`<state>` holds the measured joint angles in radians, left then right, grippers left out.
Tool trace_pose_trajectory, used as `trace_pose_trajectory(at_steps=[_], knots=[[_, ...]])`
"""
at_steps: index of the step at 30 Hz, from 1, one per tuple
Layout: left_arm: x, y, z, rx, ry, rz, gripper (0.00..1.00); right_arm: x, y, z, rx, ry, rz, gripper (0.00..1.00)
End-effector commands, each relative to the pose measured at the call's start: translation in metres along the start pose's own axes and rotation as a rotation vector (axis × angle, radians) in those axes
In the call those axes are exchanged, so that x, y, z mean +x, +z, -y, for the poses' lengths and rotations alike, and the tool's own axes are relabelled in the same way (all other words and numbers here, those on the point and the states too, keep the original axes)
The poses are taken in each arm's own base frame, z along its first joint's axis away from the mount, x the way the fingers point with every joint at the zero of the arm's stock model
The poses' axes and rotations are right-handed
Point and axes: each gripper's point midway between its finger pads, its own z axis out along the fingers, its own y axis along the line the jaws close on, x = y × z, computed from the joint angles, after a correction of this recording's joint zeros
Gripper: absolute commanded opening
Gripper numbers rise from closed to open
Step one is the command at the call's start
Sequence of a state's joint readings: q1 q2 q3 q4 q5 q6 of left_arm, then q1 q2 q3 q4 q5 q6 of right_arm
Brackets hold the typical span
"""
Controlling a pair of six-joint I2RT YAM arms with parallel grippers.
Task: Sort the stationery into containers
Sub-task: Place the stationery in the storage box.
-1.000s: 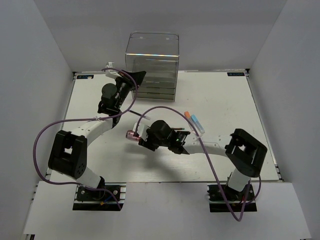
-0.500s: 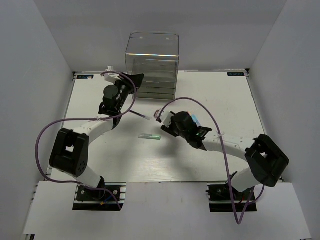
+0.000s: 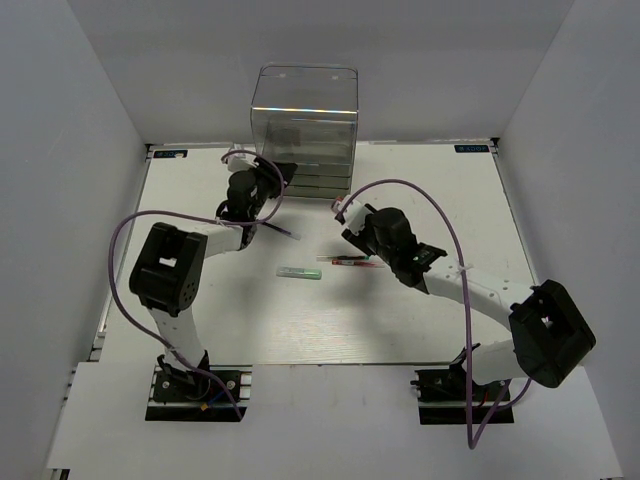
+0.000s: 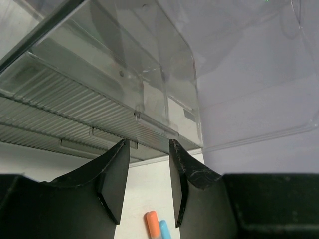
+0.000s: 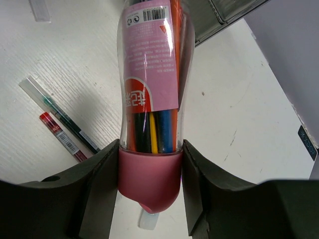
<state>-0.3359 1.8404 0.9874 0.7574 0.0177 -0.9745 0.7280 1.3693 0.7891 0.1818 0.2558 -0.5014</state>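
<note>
The clear cabinet of stacked grey drawers stands at the back of the table. My left gripper is open and empty, its tips just in front of the lower drawer fronts. My right gripper is shut on the clear, pink-ended tube of coloured pens, gripping its pink end and holding it above the table near the cabinet's right corner. A thin green pen and a red pen lie side by side below it. Orange-capped and blue-capped markers lie on the table.
A white marker with a green cap lies mid-table. The red and green pens lie just right of it. A thin pen lies by the left forearm. Purple cables loop over both arms. White walls enclose the table.
My right arm has swung from mid-table up toward the cabinet's right front, carrying the tube of pens. My left gripper has moved down in front of the drawer fronts.
</note>
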Motion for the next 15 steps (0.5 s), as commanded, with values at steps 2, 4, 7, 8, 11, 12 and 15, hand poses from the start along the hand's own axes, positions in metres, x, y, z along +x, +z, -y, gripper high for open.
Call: trace_pose_trajectory(at_steps=[2,4,7,8,11,12,15], knots=[[-0.015,0.014,0.019,0.062,-0.04,0.052,0.48,-0.042,-0.007,0.03,0.06,0.043,0.121,0.0],[-0.012,0.021,0.014,0.056,-0.049,0.048,0.48,-0.043,-0.007,0.033,0.061,0.051,0.124,0.0],[-0.012,0.028,0.011,0.053,-0.075,0.058,0.48,-0.047,-0.008,0.035,0.059,0.055,0.132,0.0],[-0.009,0.03,0.007,0.053,-0.076,0.058,0.48,-0.046,-0.006,0.034,0.057,0.056,0.128,0.0],[-0.01,0.033,0.013,0.072,-0.108,0.078,0.48,-0.049,-0.007,0.037,0.058,0.066,0.134,0.0],[-0.008,0.034,0.01,0.07,-0.108,0.077,0.47,-0.052,-0.007,0.037,0.056,0.067,0.142,0.0],[-0.009,0.036,0.015,0.091,-0.11,0.102,0.44,-0.051,-0.006,0.036,0.047,0.069,0.14,0.0]])
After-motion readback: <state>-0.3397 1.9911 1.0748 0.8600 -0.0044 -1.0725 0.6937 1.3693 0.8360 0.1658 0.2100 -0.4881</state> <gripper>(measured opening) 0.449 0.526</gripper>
